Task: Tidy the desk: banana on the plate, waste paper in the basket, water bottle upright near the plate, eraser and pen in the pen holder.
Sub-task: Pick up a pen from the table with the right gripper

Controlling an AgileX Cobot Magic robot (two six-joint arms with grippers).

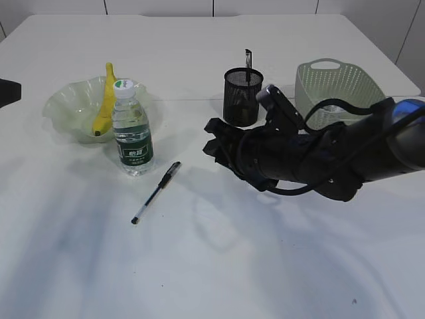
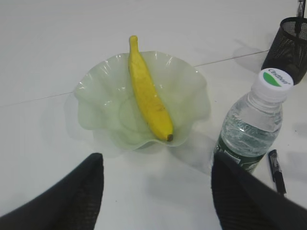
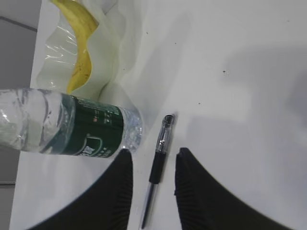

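Plainly, the clear-barrelled ballpoint pen with a black cap and grip (image 1: 156,193) is not now in hand; it lies flat on the white tabletop (image 1: 279,266), running from its cap at about one o'clock to its tip at seven o'clock, just beside the foot of the clear plastic water bottle with a green label and white cap (image 1: 132,129), which stands upright at the four o'clock side of the pale green, frilled translucent plate (image 1: 63,106); the smooth yellow banana (image 1: 105,100) already lies in that plate. In the right wrist view the pen's grip (image 3: 158,165) lies in the gap between the right gripper (image 3: 152,191) and its narrowly parted fingers (image 3: 120,191), which hold nothing that I can see; the left gripper (image 2: 156,196) hangs wide and empty to the left of the plate, short of it.

As for what may go amiss: the pen is thin, round and slick, so a closing pinch could roll it away or squeeze it out, should the fingers stop short of the tabletop or bite off-centre; the bottle stands so near that a finger might nudge it, and being tall, light and smooth it would topple readily; a pen gripped at one end would droop and catch on the rim of the black wire-mesh pen holder (image 1: 243,96), a small open cylinder at twelve o'clock of the gripper; beyond it at two o'clock sits the pale green perforated plastic basket (image 1: 335,83).
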